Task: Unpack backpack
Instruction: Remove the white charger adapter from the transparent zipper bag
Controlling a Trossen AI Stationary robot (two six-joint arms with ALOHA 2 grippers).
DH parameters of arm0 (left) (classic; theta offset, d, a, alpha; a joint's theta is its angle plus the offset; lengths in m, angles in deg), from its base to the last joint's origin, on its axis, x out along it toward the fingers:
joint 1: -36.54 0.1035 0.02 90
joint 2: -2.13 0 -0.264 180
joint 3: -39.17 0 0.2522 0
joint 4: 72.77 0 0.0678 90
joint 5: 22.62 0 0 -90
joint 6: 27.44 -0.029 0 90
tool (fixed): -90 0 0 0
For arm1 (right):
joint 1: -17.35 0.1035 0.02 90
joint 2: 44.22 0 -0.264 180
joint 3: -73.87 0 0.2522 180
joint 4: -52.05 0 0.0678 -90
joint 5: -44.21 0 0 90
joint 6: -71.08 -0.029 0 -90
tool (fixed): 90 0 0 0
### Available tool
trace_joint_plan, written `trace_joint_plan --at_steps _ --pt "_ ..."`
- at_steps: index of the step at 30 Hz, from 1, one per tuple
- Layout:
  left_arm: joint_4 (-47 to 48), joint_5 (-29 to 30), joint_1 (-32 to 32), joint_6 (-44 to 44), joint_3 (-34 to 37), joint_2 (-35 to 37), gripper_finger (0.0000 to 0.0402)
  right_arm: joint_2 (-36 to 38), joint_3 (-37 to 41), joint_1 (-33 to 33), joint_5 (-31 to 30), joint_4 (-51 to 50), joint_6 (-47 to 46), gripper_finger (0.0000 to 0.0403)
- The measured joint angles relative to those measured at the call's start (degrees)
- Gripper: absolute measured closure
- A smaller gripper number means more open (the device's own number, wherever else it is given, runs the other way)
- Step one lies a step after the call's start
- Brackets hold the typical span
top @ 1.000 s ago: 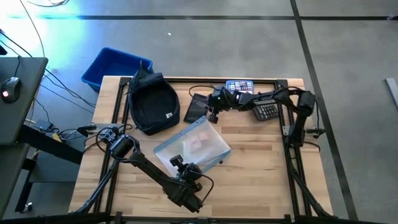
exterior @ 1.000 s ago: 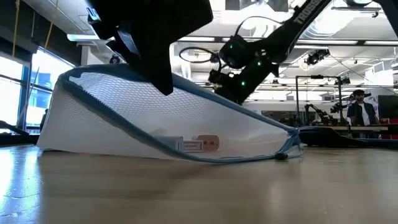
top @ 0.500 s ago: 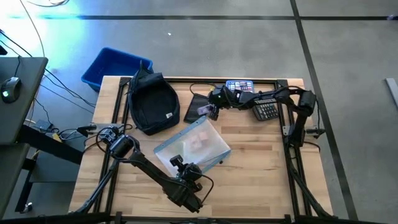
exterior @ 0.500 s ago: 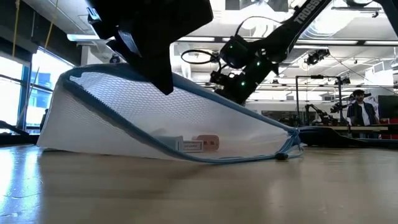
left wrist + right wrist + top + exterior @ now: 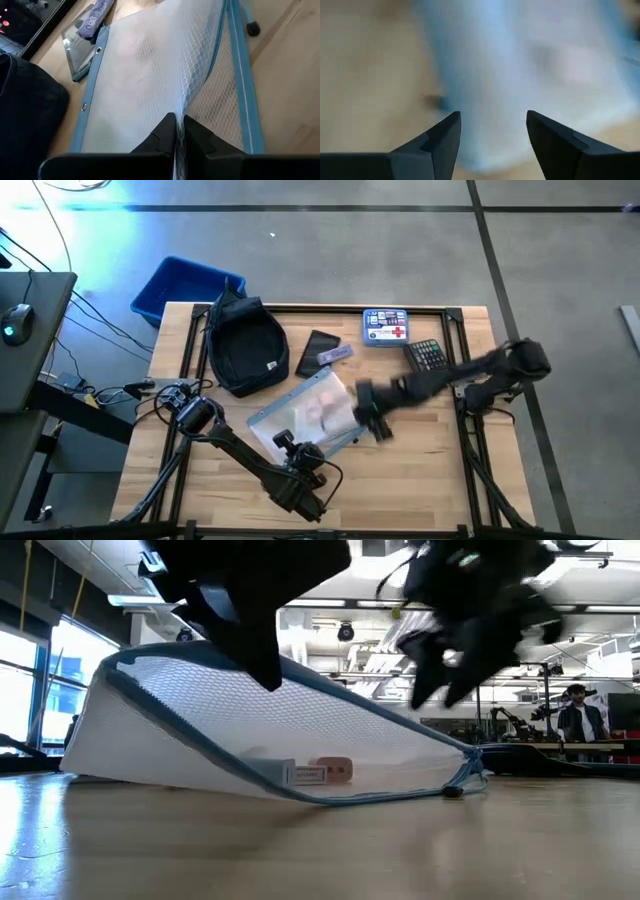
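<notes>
My left claw is pinched shut on the near edge of the mesh pouch, holding that edge lifted off the desk. My right claw hangs with fingers spread just above the pouch's right end. The backpack lies at the far left of the desk, beside the blue bin.

My worry: the right arm blurs in every view, so I judge it is travelling fast; if it comes down on the mesh while the left grips, the pouch could tear or slip free. The pouch is floppy, and its contents may slide toward the zip end.

Room is fair: the near right of the desk is bare. Far side is crowded with a dark tablet, first-aid tin and calculator, close to the edge.
</notes>
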Motion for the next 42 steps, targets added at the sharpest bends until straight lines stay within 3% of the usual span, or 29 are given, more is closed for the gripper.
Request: trace_joint_plan --at_steps 5,9,14,22,35,42 --pt "-8.42 -0.04 0.02 -0.73 -0.05 0.04 0.0401 0.00 9.49 13.50 -7.25 18.98 -11.32 0.0194" --pt "-18.94 -0.20 -0.10 -11.32 -1.86 0.25 0.0401 0.00 14.00 19.63 -15.37 31.01 -17.18 0.0194" --pt "-20.11 0.64 1.31 -15.12 -1.81 0.26 0.0401 -2.02 14.50 20.56 -20.75 36.45 -18.65 0.0194" --pt "-20.06 1.96 1.48 -15.20 -1.79 0.22 0.0402 -9.94 14.37 17.60 -21.09 48.22 -20.09 0.0191" --pt "-20.31 1.82 1.29 -16.33 -1.75 0.17 0.0401 -20.47 6.47 15.24 -21.99 48.30 -16.66 0.0110" --pt "-20.36 1.90 0.92 -17.10 -1.73 0.17 0.0401 -22.95 0.33 14.20 -23.44 35.47 -18.98 0.0126"
